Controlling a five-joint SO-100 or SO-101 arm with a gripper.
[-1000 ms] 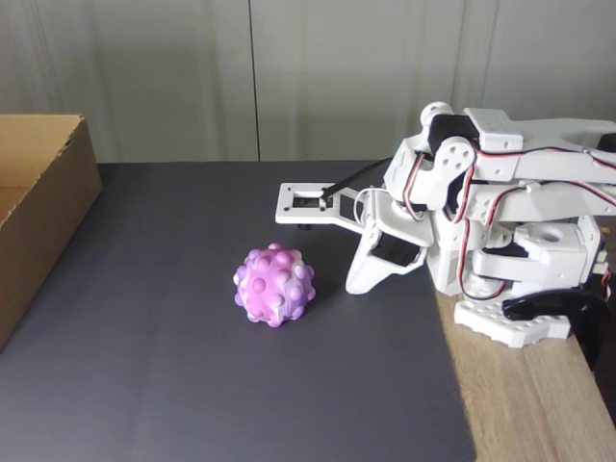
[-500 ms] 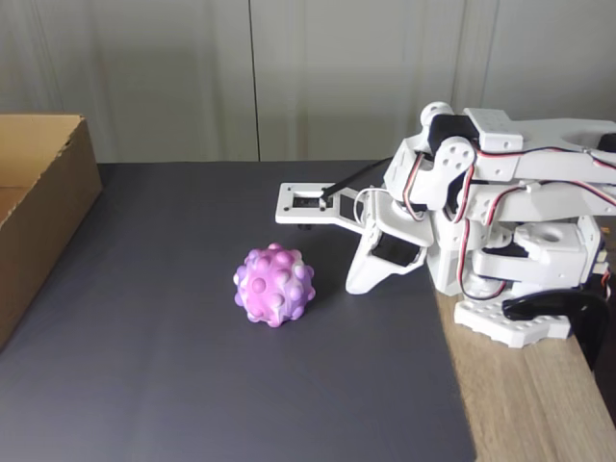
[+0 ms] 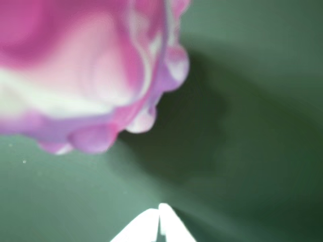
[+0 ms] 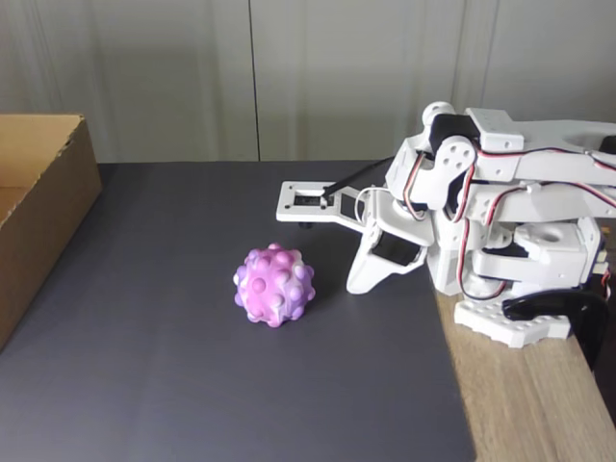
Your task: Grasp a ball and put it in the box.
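Sitting on the dark worktop [image 4: 192, 385], the ball [image 4: 274, 285] is lying just beside the jaws [image 4: 354, 281], which are looking closed and holding nothing; the box [image 4: 38, 207] is standing well apart at the left.

Fixed view: box [image 4: 38, 212] far left, ball [image 4: 274, 286] mid-mat, arm [image 4: 481, 217] right

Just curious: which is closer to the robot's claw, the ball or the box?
The bumpy purple ball, just left of the gripper; the cardboard box sits at the far left edge.
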